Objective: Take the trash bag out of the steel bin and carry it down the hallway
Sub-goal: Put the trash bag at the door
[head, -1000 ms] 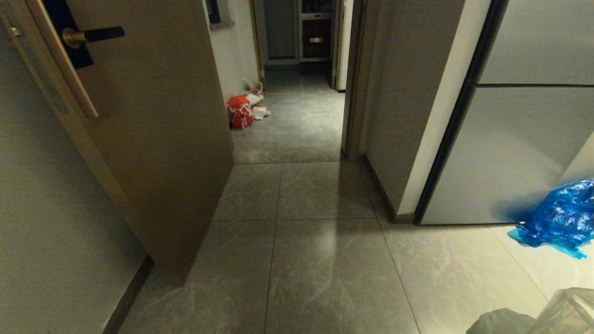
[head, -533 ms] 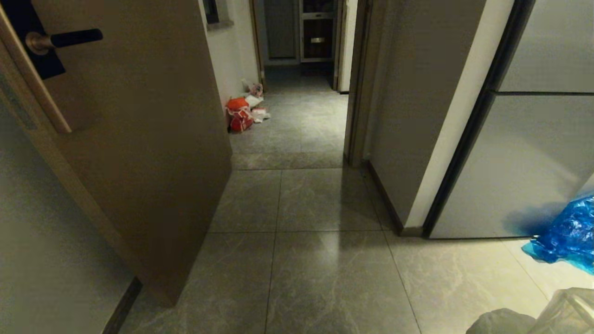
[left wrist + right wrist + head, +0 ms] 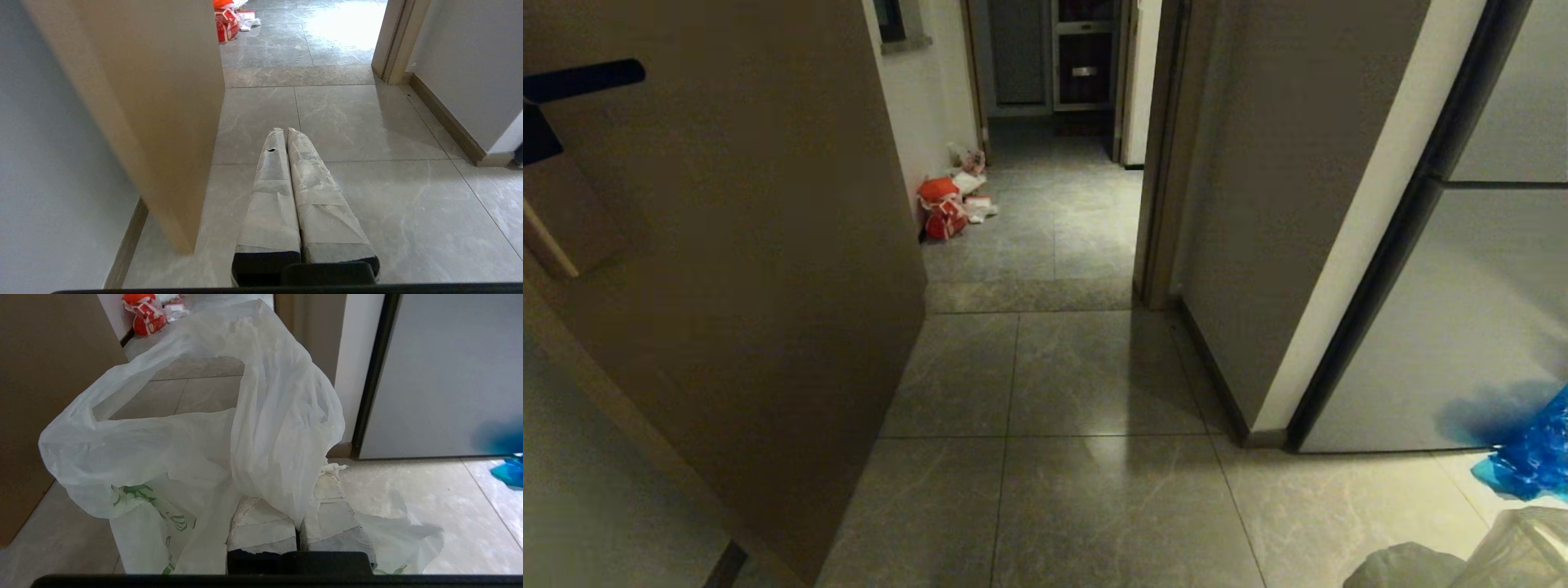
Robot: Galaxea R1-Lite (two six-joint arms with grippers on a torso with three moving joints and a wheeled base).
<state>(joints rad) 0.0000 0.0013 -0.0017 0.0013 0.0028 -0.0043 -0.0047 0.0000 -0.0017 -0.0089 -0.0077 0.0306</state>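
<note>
Translucent white plastic, the trash bag drapes over the right end effector, whose fingers are clamped on it. Ahead of that end effector the hallway opens, an orange-red bag by its wall. The left end effector is closed, empty, beside a door.

The trash bag is thin, crinkled translucent plastic. The hallway floor is glossy marbled tile. The blue bag is shiny wrinkled plastic. The door looks matt brown wood.
</note>
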